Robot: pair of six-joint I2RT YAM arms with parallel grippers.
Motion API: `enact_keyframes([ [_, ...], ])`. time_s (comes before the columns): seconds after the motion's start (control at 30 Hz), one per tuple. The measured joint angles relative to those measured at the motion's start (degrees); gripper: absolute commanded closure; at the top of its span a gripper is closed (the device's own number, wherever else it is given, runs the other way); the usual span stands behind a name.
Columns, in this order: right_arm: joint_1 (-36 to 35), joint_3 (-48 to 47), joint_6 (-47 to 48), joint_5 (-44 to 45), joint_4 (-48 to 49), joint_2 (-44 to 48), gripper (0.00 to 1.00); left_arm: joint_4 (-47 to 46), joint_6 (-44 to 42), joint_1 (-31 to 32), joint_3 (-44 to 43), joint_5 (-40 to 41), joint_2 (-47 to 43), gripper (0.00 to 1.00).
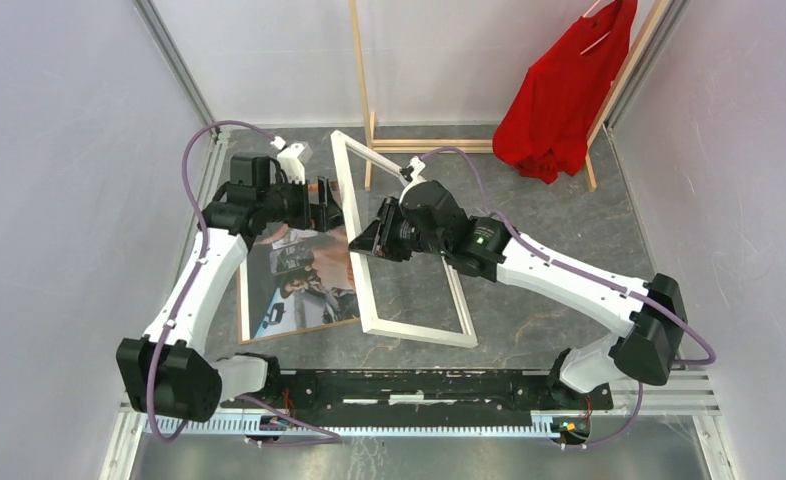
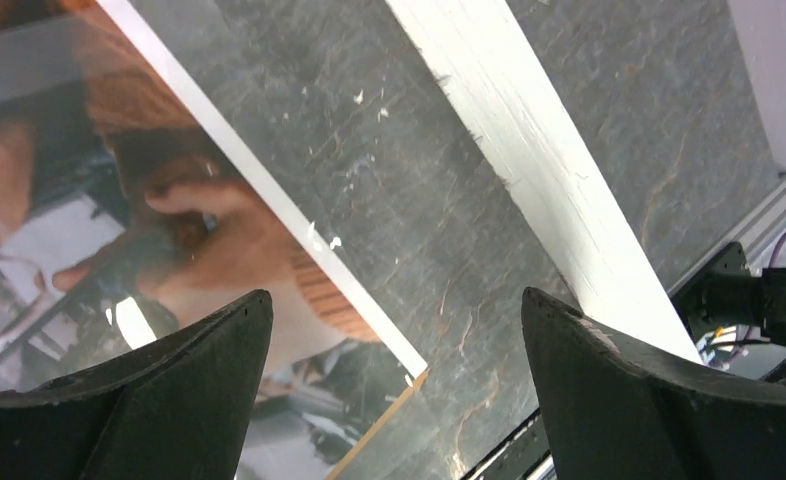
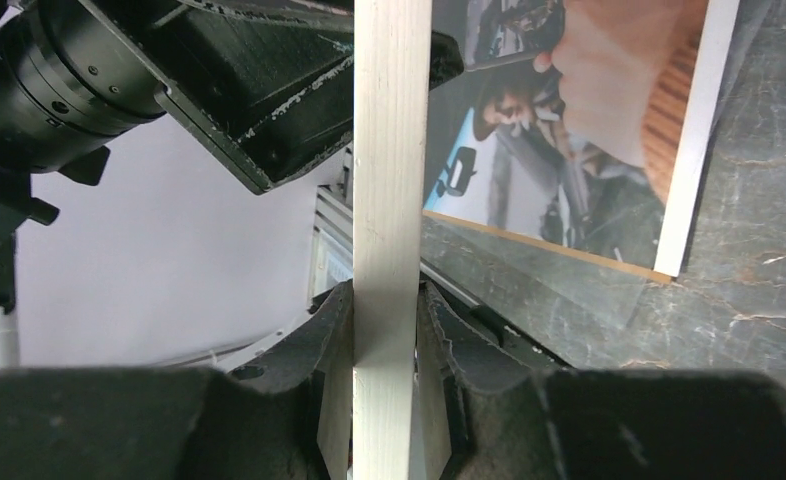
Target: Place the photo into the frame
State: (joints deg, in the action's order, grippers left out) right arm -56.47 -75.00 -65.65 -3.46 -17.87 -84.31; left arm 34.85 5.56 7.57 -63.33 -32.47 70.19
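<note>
Photo [image 1: 299,285]: glossy rectangular print with a brown board edge, face up on grey marbled table [image 1: 569,260], outside and just left of frame. Frame [image 1: 416,331]: thin white rectangle, long rail pinched by right gripper [image 3: 387,320]. Left gripper [image 2: 397,320]: jaws spread wide above photo's edge, holding nothing.

bare table [image 2: 369,180] between photo [image 2: 199,220] and frame [image 2: 539,170]; clothes rack [image 1: 439,145] behind.

Both arms bend inward toward each other, wrists close together, the left gripper [image 2: 399,330] gaping wide, the right gripper [image 3: 386,300] pinched narrow in a grip.
</note>
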Motion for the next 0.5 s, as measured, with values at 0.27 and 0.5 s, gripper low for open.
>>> enact_keyframes([
  [0.27, 1.7, -0.1, -0.9, -1.5, 0.4, 1.3, 0.62, -1.7, 3.1, 5.0, -4.7, 6.1, 3.0, 0.0],
  [0.5, 3.2, -5.2, 4.3, -6.1, -3.1, -0.3, 0.4, -4.2, 7.0, 9.1, -5.3, 9.0, 4.1, 0.0],
])
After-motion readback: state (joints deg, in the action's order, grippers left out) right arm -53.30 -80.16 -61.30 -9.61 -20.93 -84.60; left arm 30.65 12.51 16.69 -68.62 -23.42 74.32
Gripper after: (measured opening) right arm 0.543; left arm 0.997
